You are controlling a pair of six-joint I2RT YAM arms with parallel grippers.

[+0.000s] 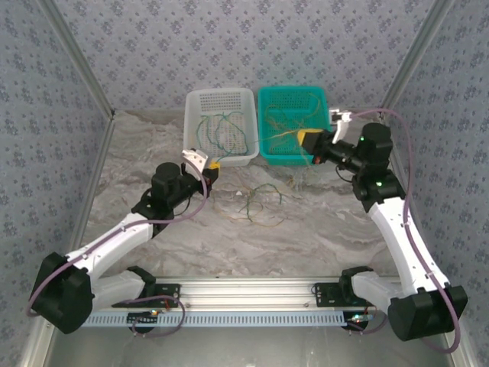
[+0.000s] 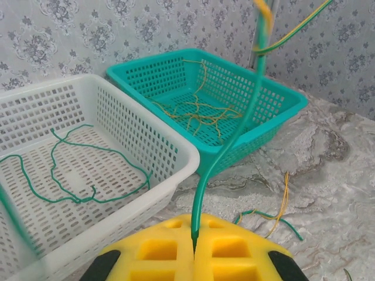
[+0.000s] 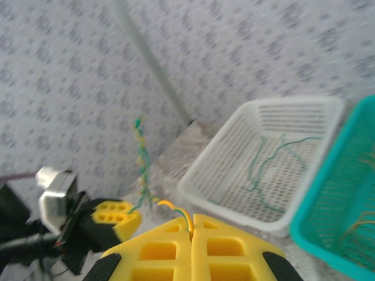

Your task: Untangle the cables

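My left gripper [image 2: 194, 234] is shut on the end of a dark green cable [image 2: 225, 149], which rises steeply and twists with a yellowish strand [image 2: 265, 9] higher up. From above, my left gripper [image 1: 210, 170] sits just in front of the white basket [image 1: 221, 160]. My right gripper [image 1: 308, 140] hovers at the teal basket's [image 1: 286, 157] front. It [image 3: 191, 225] is shut on a yellow-and-green cable end [image 3: 176, 209]. The twisted pair [image 3: 140, 155] runs up between both grippers. A loose tangle of cables [image 1: 260, 200] lies on the table.
The white basket [image 2: 126, 126] holds a looping green cable [image 2: 88, 175]. The teal basket [image 2: 152, 61] holds several yellowish strands [image 2: 202, 114]. A green and yellow strand [image 2: 275, 213] lies on the marble tabletop right of the left fingers. Patterned walls enclose the table.
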